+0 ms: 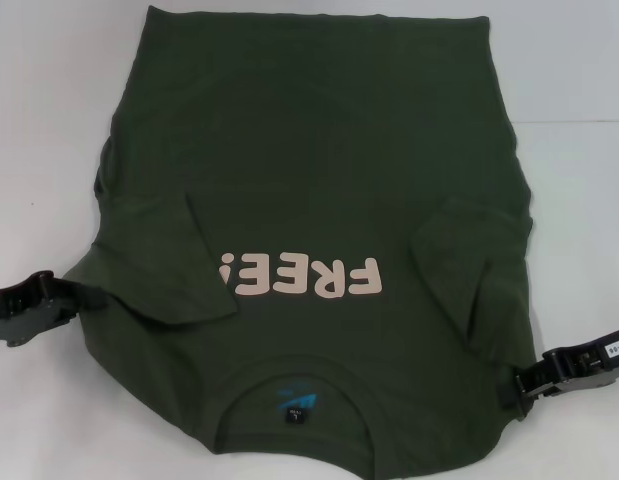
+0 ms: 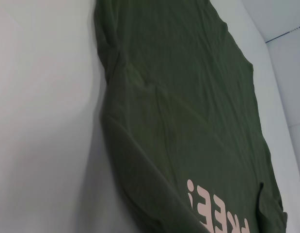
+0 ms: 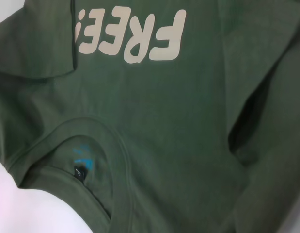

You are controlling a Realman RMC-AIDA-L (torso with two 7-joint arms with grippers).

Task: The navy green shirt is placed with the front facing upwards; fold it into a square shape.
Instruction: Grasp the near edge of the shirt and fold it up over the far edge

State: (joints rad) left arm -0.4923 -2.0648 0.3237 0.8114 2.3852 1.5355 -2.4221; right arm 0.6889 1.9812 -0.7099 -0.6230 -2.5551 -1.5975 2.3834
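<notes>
The navy green shirt (image 1: 309,170) lies flat on the white table with its front up. Its collar is nearest me and its hem is at the far side. The pale pink "FREE!" print (image 1: 301,277) reads upside down from here, and the black neck label (image 1: 294,408) shows inside the collar. Both short sleeves are folded inward onto the chest, one on the left (image 1: 179,275) and one on the right (image 1: 459,270). My left gripper (image 1: 69,298) sits at the shirt's left shoulder edge. At the right shoulder edge is my right gripper (image 1: 511,388). The wrist views show shirt cloth (image 2: 188,97) (image 3: 179,121) and table.
The white table (image 1: 49,120) surrounds the shirt on both sides. A seam line crosses the table at the far right (image 1: 579,95). Nothing else lies on the surface.
</notes>
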